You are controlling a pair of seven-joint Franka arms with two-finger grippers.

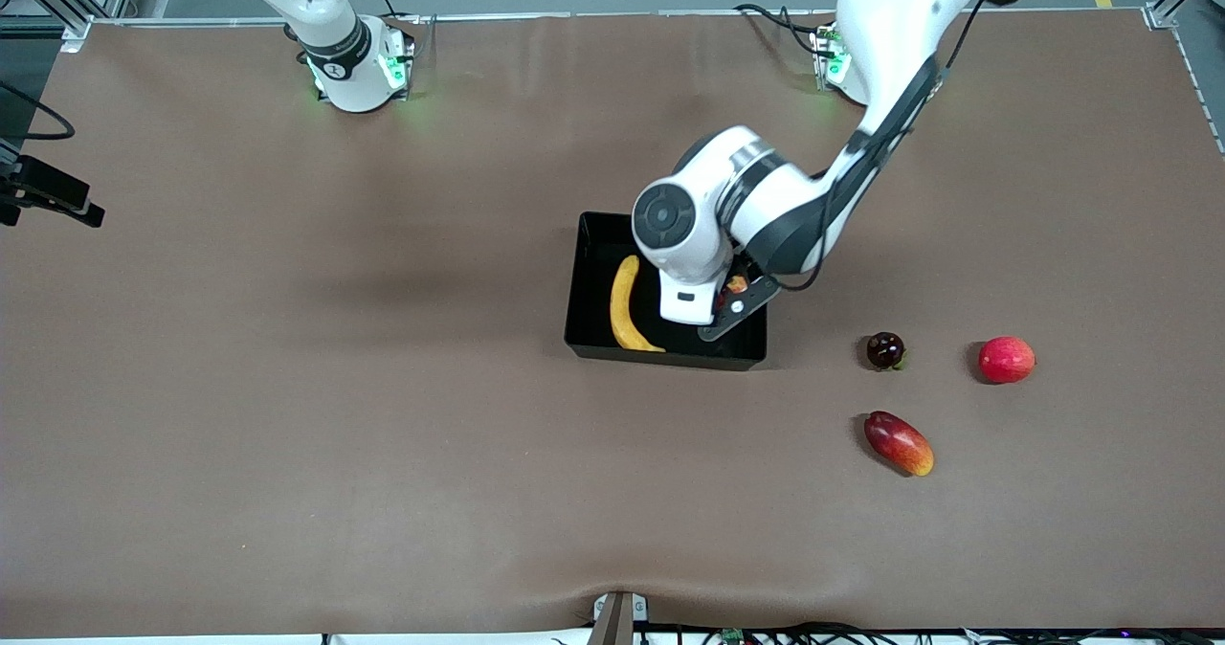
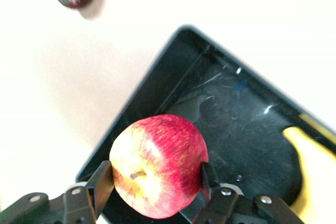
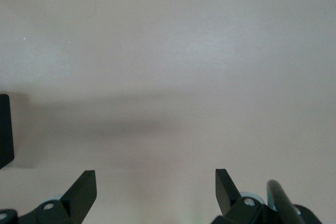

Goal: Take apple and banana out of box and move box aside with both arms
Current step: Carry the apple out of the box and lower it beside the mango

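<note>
The black box (image 1: 593, 243) is sitting near the middle of the brown counter (image 1: 287, 387), and everything else is placed from it here. The banana (image 1: 624, 304) is lying inside the box, along the wall toward the right arm's end of the counter. The left arm is reaching down over the box, and the left gripper (image 2: 157, 184) is hanging above the box's corner toward the left arm's end, with its jaws clamped on the red apple (image 2: 157, 163); the apple's yellowish stem side is facing the wrist camera, and one finger (image 2: 102, 182) is pressing on each flank. In the front view only a sliver of the apple (image 1: 736, 284) is showing beside the wrist.

Outside the box, toward the left arm's end of the counter, three more fruits are resting: a dark glossy round fruit (image 1: 885, 350) closest to the box, a pinkish-red round fruit (image 1: 1006, 359) past it, and a red-and-yellow mango (image 1: 898, 442) nearer to the front camera than both.

The right arm is waiting by its base; the right gripper (image 3: 156, 192) is hovering over bare counter with its jaws spread apart, gripping nothing.
</note>
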